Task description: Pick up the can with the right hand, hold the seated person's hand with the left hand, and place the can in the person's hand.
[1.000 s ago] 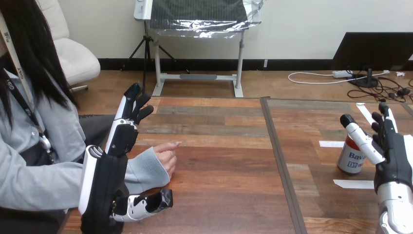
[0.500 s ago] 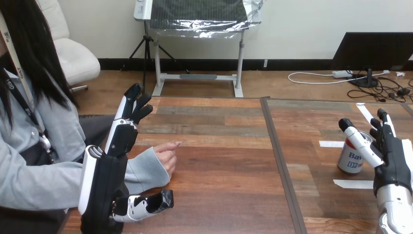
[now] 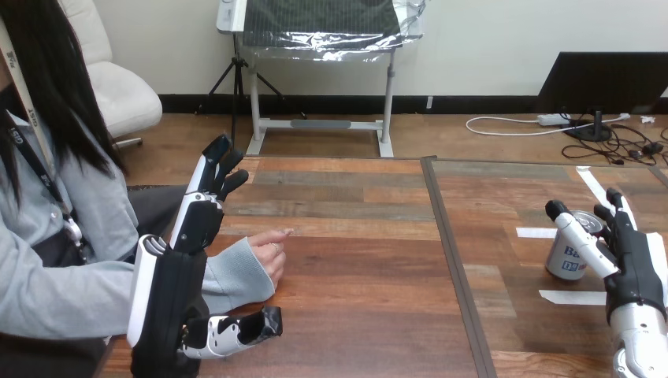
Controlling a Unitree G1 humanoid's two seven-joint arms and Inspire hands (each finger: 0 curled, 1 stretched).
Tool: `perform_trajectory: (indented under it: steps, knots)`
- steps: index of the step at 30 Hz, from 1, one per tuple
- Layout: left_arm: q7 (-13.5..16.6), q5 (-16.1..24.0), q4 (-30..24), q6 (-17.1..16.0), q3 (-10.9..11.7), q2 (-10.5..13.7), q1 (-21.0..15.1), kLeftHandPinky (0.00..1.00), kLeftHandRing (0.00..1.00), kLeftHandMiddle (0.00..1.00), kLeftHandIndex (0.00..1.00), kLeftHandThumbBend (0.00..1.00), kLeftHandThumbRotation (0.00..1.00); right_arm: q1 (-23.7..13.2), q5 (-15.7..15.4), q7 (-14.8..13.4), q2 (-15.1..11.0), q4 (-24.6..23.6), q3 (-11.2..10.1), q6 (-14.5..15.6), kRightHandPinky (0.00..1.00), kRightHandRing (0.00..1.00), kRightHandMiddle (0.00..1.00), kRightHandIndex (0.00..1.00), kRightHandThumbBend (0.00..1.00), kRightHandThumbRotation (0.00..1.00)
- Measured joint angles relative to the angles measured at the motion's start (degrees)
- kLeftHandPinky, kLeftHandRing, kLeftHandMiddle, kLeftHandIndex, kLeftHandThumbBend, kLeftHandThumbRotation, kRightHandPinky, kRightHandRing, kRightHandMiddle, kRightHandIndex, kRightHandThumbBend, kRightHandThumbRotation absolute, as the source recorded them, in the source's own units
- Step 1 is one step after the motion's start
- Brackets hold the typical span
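Note:
A white can [image 3: 566,253] with a red band and a silver top stands upright on the wooden table [image 3: 362,268] at the right. My right hand [image 3: 632,268] is open around it, with the thumb [image 3: 573,228] lying across the can's near left side and the straight fingers [image 3: 618,211] just right of it. At the left, my left hand [image 3: 167,303] stands edge-up and open, fingers [image 3: 211,181] pointing away and thumb [image 3: 240,331] stretched out low. The person's hand [image 3: 270,250] rests on the table with its grey-sleeved wrist between my left thumb and fingers; nothing is curled round it.
Strips of white tape [image 3: 570,297] lie on the table around the can, with others behind it. A dark seam [image 3: 450,260] runs front to back between the two table halves. The person's arm comes in from the left edge.
My right hand has sunk and drawn a little nearer, so its thumb now sits lower on the can and the silver top shows. The left hand and the person's hand have stayed put.

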Motion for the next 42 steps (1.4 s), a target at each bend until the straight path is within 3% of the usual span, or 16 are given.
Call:
perform_trajectory:
  steps: [21,42]
  knots:
    - [-0.22,-1.07,-0.01,-0.35,-0.23,0.02,0.13,0.89,0.94,0.97,0.94,1.0,0.73,0.15,-1.02,-0.61,-0.51,1.01,1.05,2.43,0.91,0.91,0.93,0.97,1.0,0.58]
    - [-1.28,-3.09,-0.01,-0.48,-2.0,0.82,0.86,0.89,0.95,0.97,0.95,1.0,0.74,0.23,-1.63,-1.16,-0.52,1.04,1.66,3.09,0.89,0.9,0.91,0.96,1.0,0.56]
